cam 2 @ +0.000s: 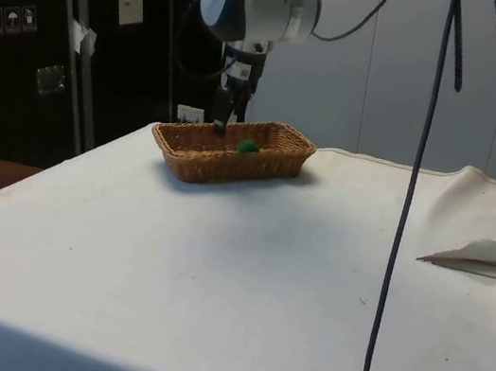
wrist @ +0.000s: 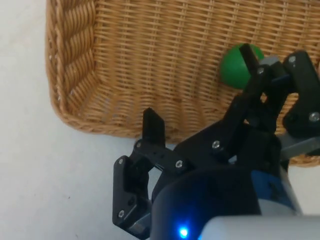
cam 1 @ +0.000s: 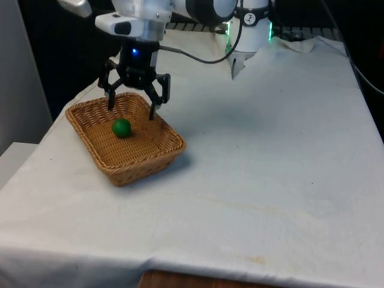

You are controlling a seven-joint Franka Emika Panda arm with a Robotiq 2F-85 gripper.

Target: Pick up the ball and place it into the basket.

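Observation:
A small green ball point(cam 1: 122, 127) point(cam 2: 248, 146) point(wrist: 239, 66) lies on the floor of the wicker basket point(cam 1: 90, 141) point(cam 2: 196, 163) point(wrist: 75, 90), loose and touched by nothing. My black gripper point(cam 1: 132, 107) point(cam 2: 219, 124) point(wrist: 199, 89) hangs open over the basket's far end, just above the rim, with nothing between its fingers. In the front view the ball sits a little below and between the two fingertips. One fingertip point(wrist: 246, 54) stands beside the ball in the wrist view.
The basket stands near the table's corner on the front view's left, close to the cloth's edge. A dark cable point(cam 2: 410, 204) hangs down across the side view. A rumpled fold of white cloth point(cam 1: 240, 63) lies near the robot's base.

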